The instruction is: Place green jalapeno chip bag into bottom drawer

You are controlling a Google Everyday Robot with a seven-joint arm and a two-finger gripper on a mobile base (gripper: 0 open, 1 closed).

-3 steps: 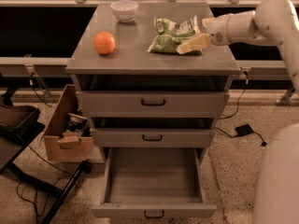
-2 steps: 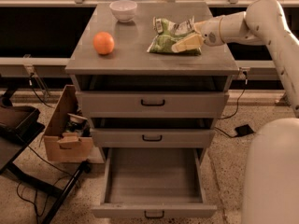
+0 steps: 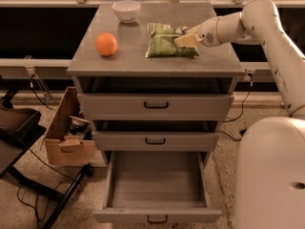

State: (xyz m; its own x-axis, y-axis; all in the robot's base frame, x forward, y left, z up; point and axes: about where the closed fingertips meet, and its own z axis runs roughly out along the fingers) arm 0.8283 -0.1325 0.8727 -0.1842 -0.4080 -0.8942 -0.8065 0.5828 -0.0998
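Observation:
The green jalapeno chip bag (image 3: 164,42) lies flat on the grey cabinet top (image 3: 128,61), right of centre. My gripper (image 3: 185,38) reaches in from the right and sits on the bag's right end, touching it. The bottom drawer (image 3: 155,182) is pulled fully open below, showing a bare grey box interior with its black handle at the front.
An orange (image 3: 106,44) sits at the cabinet top's left and a white bowl (image 3: 126,10) at the back. The two upper drawers (image 3: 156,105) are closed. A cardboard box (image 3: 69,140) and cables lie on the floor at left. My white base (image 3: 269,175) stands at the right.
My gripper has moved left along the cabinet top, further onto the bag's right end. The bag has shifted a little to the left.

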